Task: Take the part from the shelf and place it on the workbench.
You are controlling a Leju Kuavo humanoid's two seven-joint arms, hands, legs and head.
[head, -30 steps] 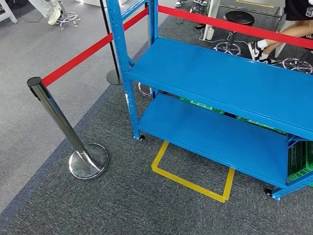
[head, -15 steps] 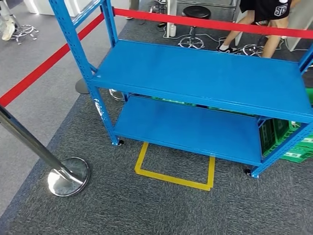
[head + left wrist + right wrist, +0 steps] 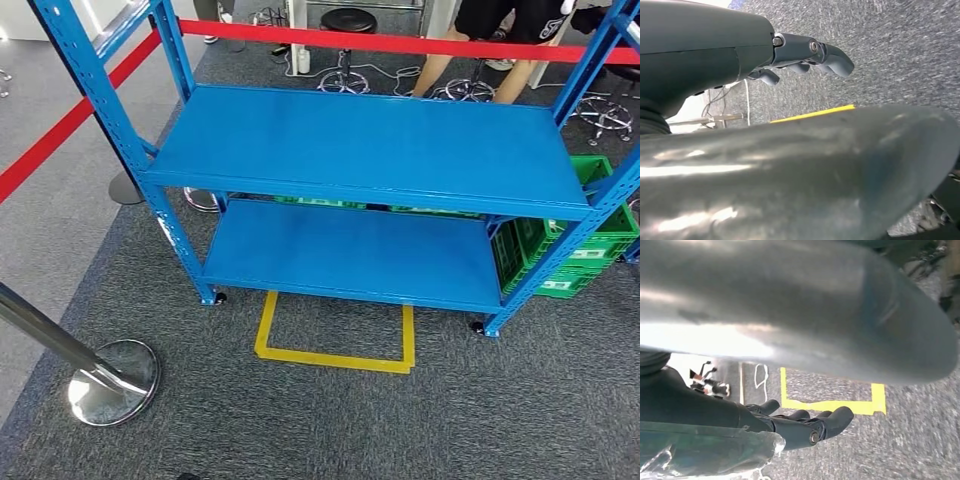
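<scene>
Turning since earlier: the camera has swung, so the blue shelf [image 3: 362, 150] now sits square in the head view and the chrome post [image 3: 45, 335] lies at the lower left edge.
Left hand [image 3: 806, 55]: fingers stretched out loosely, holding nothing, above grey carpet [image 3: 904, 45].
Right hand [image 3: 802, 425]: fingers stretched out loosely, nothing between them.
Part: cannot tell where it lies.
Counts: one shelf with two boards in sight; one yellow tape outline [image 3: 336, 355], on the floor just beyond the right hand's fingertips; green crates [image 3: 596, 250] stacked, number unclear; one person's legs [image 3: 453, 70] behind the shelf.
Writing: a white mark on the person's shorts, unreadable.
</scene>
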